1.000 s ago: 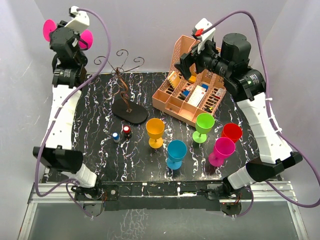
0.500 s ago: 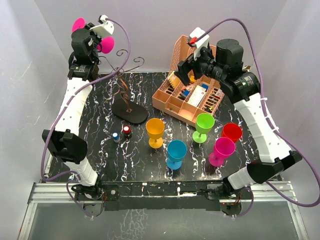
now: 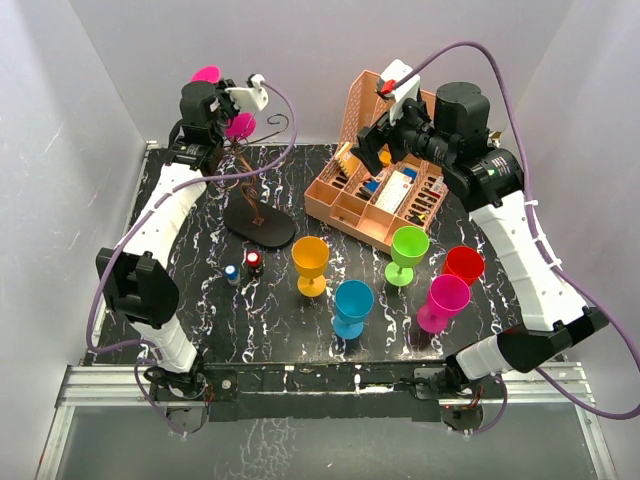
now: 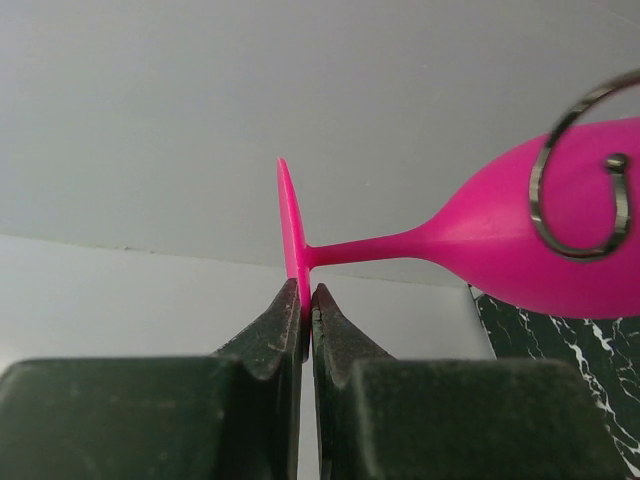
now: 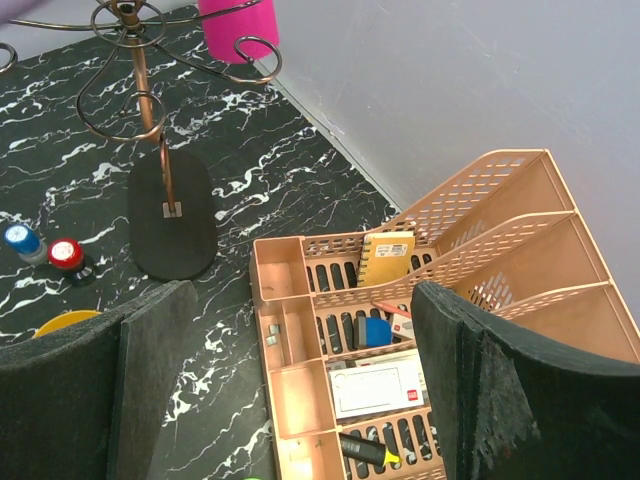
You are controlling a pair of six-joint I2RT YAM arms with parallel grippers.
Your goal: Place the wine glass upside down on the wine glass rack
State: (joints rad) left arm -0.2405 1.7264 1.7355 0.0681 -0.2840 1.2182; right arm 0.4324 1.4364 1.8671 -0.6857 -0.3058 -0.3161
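Note:
A pink wine glass [image 4: 480,235] is gripped by the rim of its foot in my shut left gripper [image 4: 307,290]. In the top view the glass [image 3: 240,125] hangs high at the back left under the left gripper [image 3: 208,88], its bowl among the top arms of the wine glass rack [image 3: 244,170]. A curled rack arm [image 4: 537,195] crosses in front of the bowl. The right wrist view shows the rack [image 5: 150,110] on its black oval base, with the pink bowl [image 5: 238,18] mouth-down at its top. My right gripper [image 5: 290,390] is open and holds nothing, above the peach organiser.
A peach slotted organiser [image 3: 355,215] with stationery stands at the back right. Orange [image 3: 310,262], blue [image 3: 352,305], green [image 3: 408,250], red [image 3: 463,265] and magenta [image 3: 443,300] glasses stand in front. Two small capped bottles [image 3: 242,267] sit near the rack's base [image 3: 262,227].
My left arm has swung right with the pink glass, from the far left wall to the rack's top arms. The right arm has shifted only slightly.

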